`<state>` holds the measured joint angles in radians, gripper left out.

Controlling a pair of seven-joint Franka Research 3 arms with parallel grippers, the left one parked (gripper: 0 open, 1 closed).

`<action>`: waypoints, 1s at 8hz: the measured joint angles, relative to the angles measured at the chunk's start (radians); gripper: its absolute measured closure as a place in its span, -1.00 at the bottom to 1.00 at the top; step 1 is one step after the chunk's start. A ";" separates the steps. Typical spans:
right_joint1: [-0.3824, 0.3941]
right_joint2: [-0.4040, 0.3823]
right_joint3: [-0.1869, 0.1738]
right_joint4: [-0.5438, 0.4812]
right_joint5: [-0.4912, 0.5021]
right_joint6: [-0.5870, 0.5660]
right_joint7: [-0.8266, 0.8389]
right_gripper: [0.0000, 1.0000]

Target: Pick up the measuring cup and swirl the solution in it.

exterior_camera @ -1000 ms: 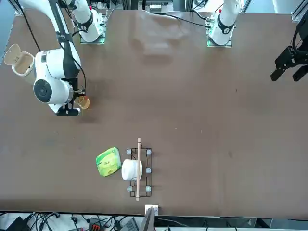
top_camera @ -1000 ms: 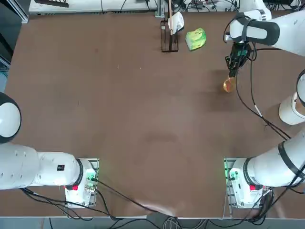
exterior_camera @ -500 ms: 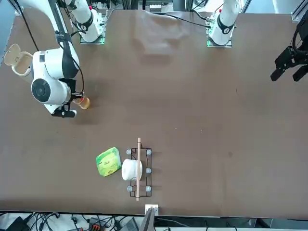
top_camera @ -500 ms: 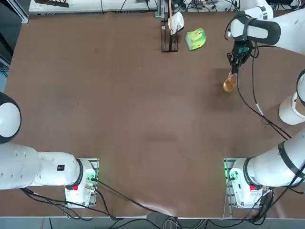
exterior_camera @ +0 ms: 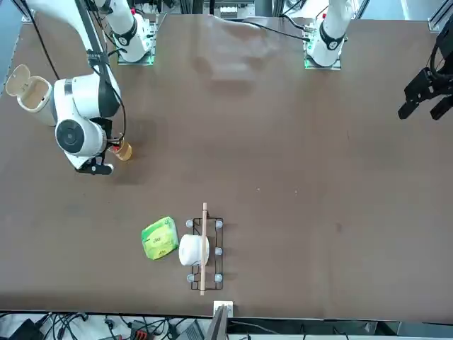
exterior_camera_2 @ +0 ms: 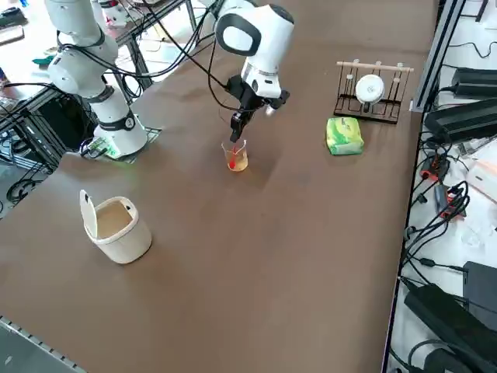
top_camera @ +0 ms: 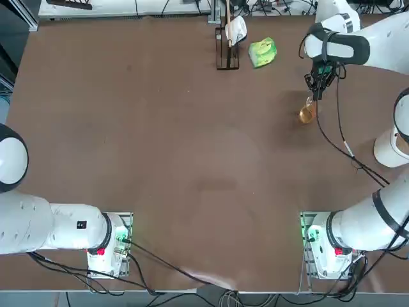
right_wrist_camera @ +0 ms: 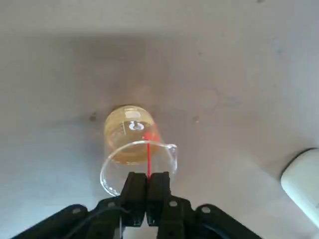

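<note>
pinching red stirring stick in small clear glass measuring cup (right_wrist_camera: 130, 149), right gripper (right_wrist_camera: 146, 183) fingers clamped; amber solution (right_wrist_camera: 127, 130) inside; pickup and swirl remaining, far right.

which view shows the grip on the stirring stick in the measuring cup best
The right wrist view: the right gripper is shut on the red stirring stick in the measuring cup, solution visible inside. The right side view shows it from afar; top and front views show only an orange speck.

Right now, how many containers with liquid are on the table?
1: the measuring cup with orange solution, under the right gripper, which pinches the red stirring stick in it. The white cup's contents are hidden.
</note>
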<state>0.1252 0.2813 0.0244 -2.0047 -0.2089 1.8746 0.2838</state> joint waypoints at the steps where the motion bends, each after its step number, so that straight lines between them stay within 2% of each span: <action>1: 0.005 0.003 0.001 0.004 -0.001 0.000 0.004 0.83; 6: 0.037 0.001 0.006 0.025 -0.002 -0.016 0.007 -0.95; 8: 0.061 -0.010 0.008 0.049 -0.002 -0.026 0.007 -1.00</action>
<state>0.1865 0.2716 0.0319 -1.9561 -0.2105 1.8486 0.2905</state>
